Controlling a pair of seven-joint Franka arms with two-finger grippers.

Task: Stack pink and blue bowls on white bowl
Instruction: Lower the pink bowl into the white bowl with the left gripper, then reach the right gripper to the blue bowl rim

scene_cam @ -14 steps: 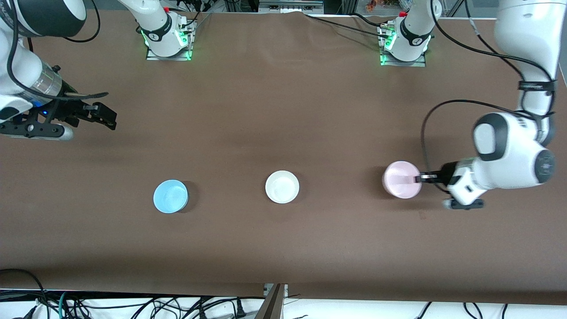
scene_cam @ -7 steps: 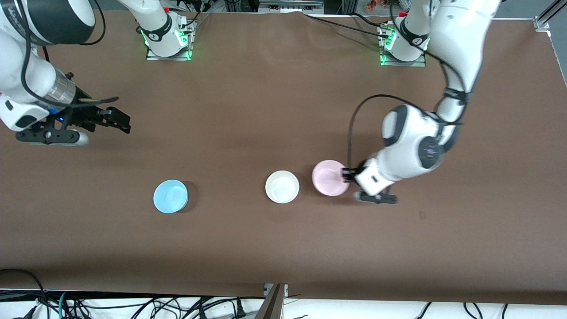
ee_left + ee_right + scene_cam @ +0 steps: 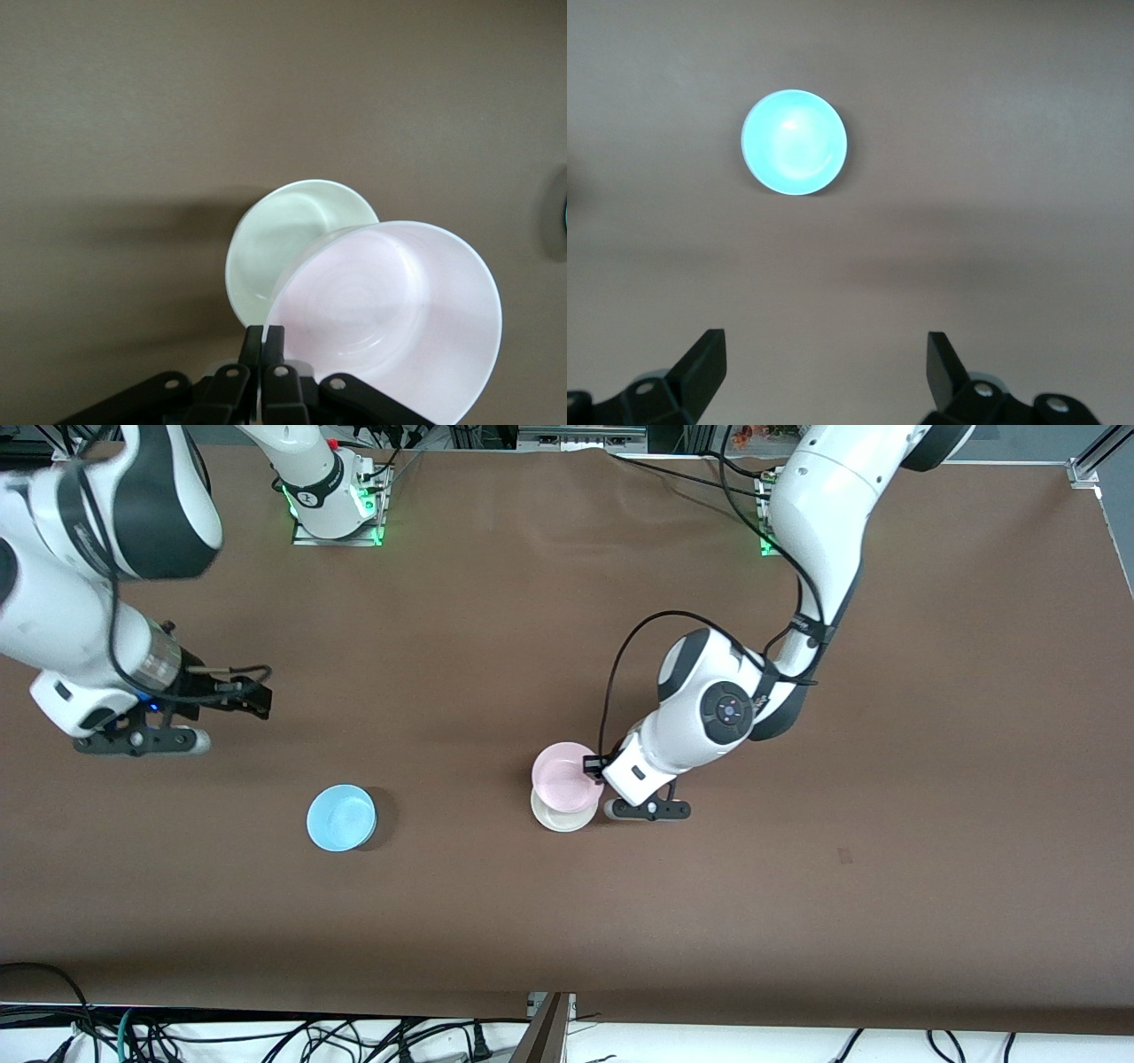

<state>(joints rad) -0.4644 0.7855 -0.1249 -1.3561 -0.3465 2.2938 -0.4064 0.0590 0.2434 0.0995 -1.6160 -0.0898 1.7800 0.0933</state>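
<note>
A robotics lab is showing itself here: two arm bases (image 3: pixel 335 491) glowing green are sitting bolted to a table (image 3: pixel 496 629) draped in brown cloth, with loose cables (image 3: pixel 266 1036) trailing along its near edge.

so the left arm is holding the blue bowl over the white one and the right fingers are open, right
Not quite: the left gripper holds the pink bowl over the white bowl, as the front view shows. The blue bowl sits alone on the table. The right gripper is indeed open.
</note>
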